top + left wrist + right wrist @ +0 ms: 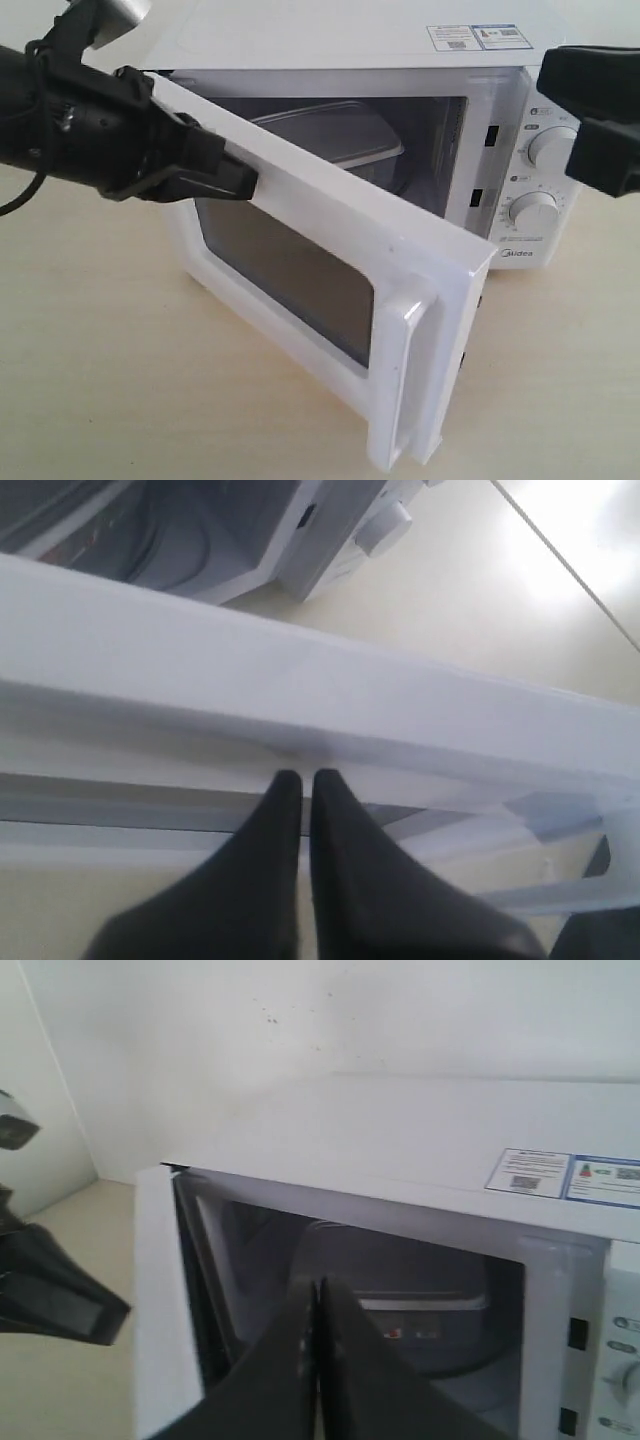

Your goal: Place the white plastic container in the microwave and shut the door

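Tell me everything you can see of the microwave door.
The door is a wide white panel, plastic by its look, with a dark rectangular window and a vertical white bar handle at its free end. It stands partly open, hinged at the left side of the microwave in the exterior view, outer face toward that camera. The left pincer, shut, has its tips against the outer face near the top edge.

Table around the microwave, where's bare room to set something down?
Bare table lies left of the half-open door, and front right, between the handle and the dials. Crowded: the cavity holds the white container, the left tool is against the door, and the right tool hovers by the dials.
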`<move>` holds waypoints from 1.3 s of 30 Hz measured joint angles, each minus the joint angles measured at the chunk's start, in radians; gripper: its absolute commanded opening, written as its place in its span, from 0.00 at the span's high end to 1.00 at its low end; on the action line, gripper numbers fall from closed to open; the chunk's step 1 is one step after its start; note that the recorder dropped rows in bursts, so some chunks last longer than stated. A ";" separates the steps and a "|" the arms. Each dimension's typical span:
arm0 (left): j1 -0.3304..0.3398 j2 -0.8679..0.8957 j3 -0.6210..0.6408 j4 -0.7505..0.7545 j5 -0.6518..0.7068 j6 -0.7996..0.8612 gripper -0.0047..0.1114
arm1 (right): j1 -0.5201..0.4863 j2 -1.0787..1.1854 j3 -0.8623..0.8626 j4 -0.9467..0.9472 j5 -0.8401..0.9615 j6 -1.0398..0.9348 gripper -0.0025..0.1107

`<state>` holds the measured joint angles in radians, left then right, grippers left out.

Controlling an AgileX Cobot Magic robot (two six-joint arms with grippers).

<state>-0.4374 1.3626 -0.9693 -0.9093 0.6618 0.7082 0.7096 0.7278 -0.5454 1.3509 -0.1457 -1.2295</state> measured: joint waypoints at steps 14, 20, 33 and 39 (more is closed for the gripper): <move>0.000 0.159 -0.104 -0.004 -0.083 0.010 0.92 | 0.000 -0.084 0.000 0.000 0.170 0.000 0.98; 0.000 0.168 -0.107 -0.004 -0.174 0.032 0.92 | 0.000 -0.084 0.000 0.000 0.214 -0.004 0.98; 0.000 0.168 -0.108 0.016 -0.291 0.062 0.92 | 0.000 0.032 0.156 0.004 0.177 -0.007 0.98; 0.000 0.060 -0.005 0.058 -0.350 0.062 0.92 | 0.081 0.308 0.134 -0.065 -0.106 0.131 0.98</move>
<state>-0.4374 1.4229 -0.9745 -0.8513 0.3117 0.7702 0.7904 1.0359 -0.4112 1.2857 -0.2521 -1.0986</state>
